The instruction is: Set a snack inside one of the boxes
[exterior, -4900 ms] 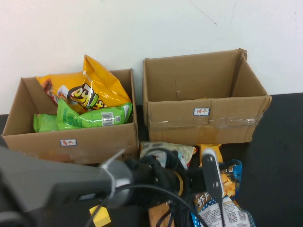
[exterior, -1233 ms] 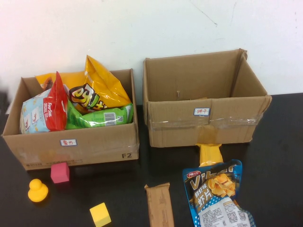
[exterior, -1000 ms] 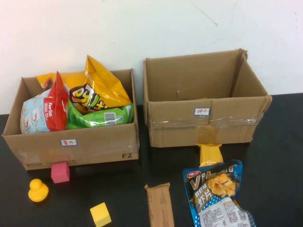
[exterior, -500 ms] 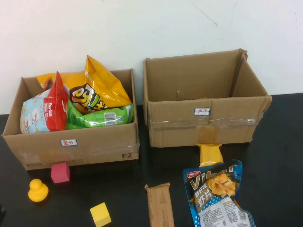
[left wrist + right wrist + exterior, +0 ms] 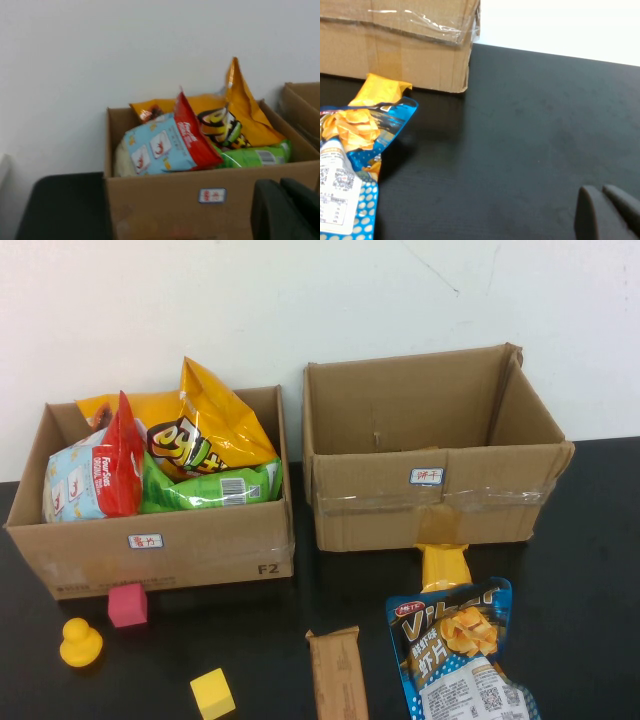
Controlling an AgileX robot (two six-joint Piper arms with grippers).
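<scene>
The blue snack bag (image 5: 455, 655) lay at the lower right of the high view, on the black table (image 5: 590, 570), just in front of the empty right box (image 5: 430, 495). The left box (image 5: 160, 545) was already full of snacks. Judging from this, a new pick was about to begin, which calls for reaching down to the bag. Neither arm appeared in the high view. The left gripper (image 5: 287, 210) and the right gripper (image 5: 607, 212) showed only at the lower right corner of their wrist views, fingers together and holding nothing.

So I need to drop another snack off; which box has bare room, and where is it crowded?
The right cardboard box looks empty. The left cardboard box is crowded with bags. The left gripper sits before the left box, and the right gripper sits over bare black table beside the right box.
</scene>
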